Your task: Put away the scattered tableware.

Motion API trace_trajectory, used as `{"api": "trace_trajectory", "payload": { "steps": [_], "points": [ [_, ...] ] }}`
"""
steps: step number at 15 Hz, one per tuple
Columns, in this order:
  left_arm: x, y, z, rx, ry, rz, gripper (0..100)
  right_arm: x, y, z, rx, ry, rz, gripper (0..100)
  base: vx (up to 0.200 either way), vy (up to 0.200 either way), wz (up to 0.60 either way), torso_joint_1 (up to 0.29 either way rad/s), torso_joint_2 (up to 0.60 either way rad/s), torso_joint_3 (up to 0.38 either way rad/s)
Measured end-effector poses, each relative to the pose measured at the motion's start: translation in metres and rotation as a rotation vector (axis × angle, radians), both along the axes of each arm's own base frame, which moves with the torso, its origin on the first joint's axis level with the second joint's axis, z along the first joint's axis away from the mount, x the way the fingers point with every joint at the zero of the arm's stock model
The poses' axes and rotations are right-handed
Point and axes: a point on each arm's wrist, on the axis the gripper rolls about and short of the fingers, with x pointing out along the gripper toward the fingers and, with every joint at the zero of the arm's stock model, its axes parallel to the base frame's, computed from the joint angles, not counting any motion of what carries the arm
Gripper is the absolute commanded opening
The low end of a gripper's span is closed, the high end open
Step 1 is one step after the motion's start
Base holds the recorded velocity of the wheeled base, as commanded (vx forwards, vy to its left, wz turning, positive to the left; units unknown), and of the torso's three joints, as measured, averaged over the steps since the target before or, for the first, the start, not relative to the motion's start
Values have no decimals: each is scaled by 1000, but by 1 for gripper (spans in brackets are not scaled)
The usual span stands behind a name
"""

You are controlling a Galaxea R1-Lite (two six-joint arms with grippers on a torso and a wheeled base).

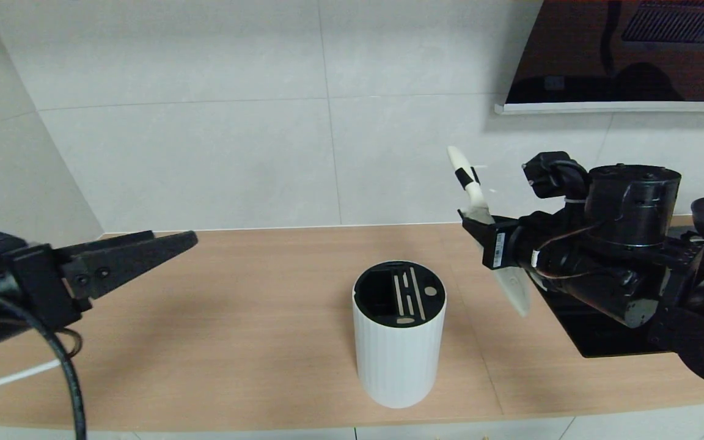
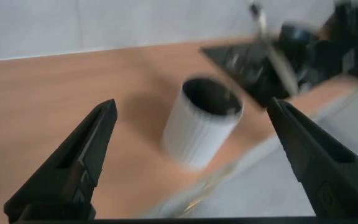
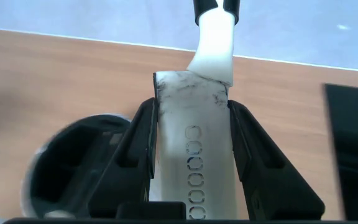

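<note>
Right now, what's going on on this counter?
The right gripper is shut on a white knife, held in the air with its handle up and its blade pointing down, tilted. It is to the right of the white holder, which stands upright on the counter; the knife is not yet in one of its slots. The left gripper hangs open and empty over the counter's left side.
</note>
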Motion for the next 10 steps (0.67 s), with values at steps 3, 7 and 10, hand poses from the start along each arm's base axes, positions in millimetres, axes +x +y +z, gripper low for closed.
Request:
{"api": "trace_trajectory", "payload": {
  "steps": [3, 7, 10],
  "points": [
    [29, -24, -10, -98, 93, -66, 100, -17, 20, 0, 29, 17, 78, 0, 0, 0, 0, 0, 0, 0],
    [53, -58, -15, -289, 139, -125, 100, -43, 44, -1, 61, 72, 181, 0, 0, 0, 0, 0, 0, 0],
    [59, -79, -23, -341, 191, -128, 100, -54, 53, -2, 63, 79, 229, 0, 0, 0, 0, 0, 0, 0]
  ]
}}
